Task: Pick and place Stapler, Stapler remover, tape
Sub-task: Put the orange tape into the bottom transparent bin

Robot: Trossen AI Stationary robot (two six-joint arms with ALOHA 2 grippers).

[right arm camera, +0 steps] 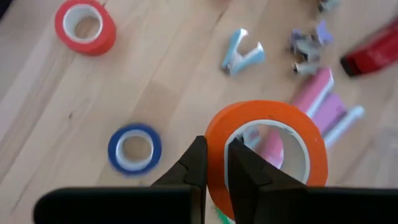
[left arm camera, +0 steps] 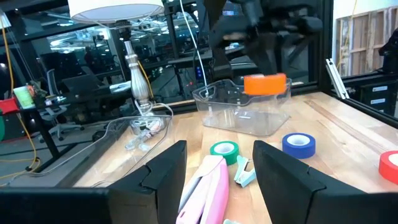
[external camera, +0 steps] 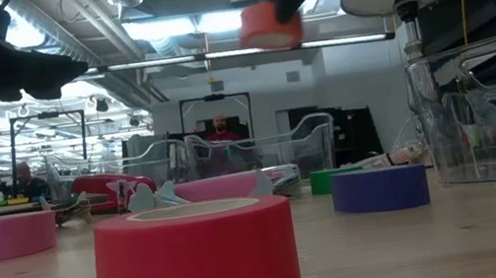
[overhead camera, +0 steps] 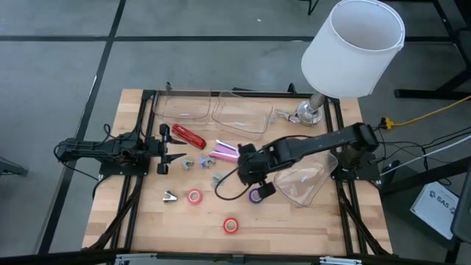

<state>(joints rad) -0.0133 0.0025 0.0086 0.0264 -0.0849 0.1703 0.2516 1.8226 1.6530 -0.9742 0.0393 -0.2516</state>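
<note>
**Right arm holding orange tape in the air**

Right gripper (right arm camera: 214, 163) pinches the rim of the orange tape (right arm camera: 267, 152), lifted above the table (overhead camera: 294, 228) over the pink stapler (right arm camera: 317, 99); blue tape (right arm camera: 134, 149) and red tape (right arm camera: 85, 25) lie on the wood below; left gripper (left arm camera: 217, 171) spread, hovering at the table's left near the red stapler (overhead camera: 189, 135).

My right gripper's (right arm camera: 214, 163) matt black plastic fingers pinch the smooth, slightly glossy wall of the orange tape roll (right arm camera: 268, 149). Below lies the pale wooden tabletop (right arm camera: 149, 81), its grain visible under a satin finish. The clear plastic bin (left arm camera: 245, 112) looks glossy. The lamp's polished metal stem (left arm camera: 139, 81) gleams, and the pink plastic stapler (left arm camera: 204, 190) shines softly.
</note>
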